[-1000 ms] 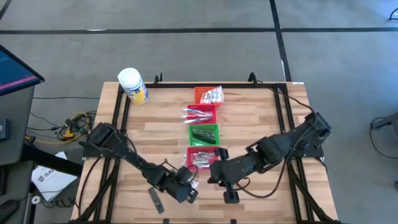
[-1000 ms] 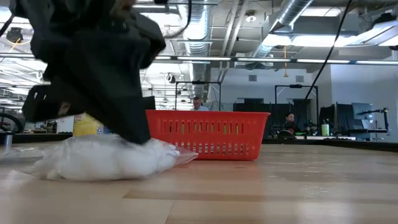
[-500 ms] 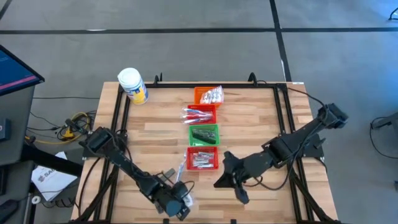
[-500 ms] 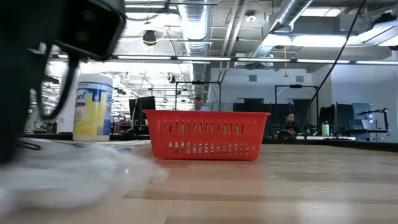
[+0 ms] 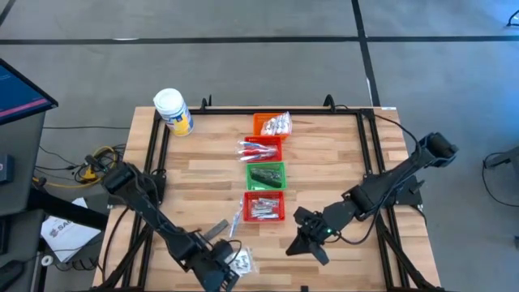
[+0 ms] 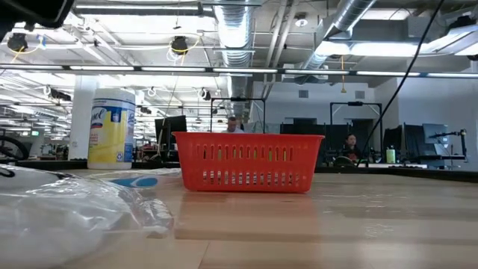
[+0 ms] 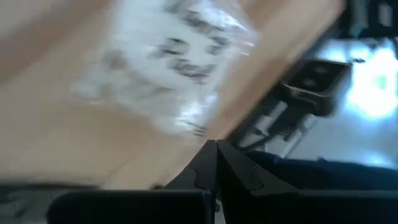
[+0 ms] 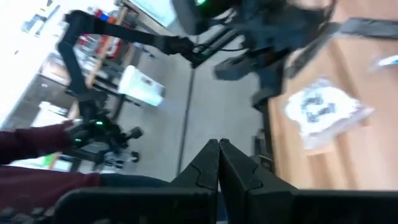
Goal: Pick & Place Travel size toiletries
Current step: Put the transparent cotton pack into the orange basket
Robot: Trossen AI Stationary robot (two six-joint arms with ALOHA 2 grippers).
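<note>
Fingers clenched, both empty: left gripper [image 5: 220, 276] beside sachet [image 5: 241, 260] at near edge; right gripper [image 5: 312, 247] raised, toward near edge.

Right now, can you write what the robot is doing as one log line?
left gripper: shut, empty | right gripper: shut, empty | clear sachet: table's near edge, beside left gripper
</note>
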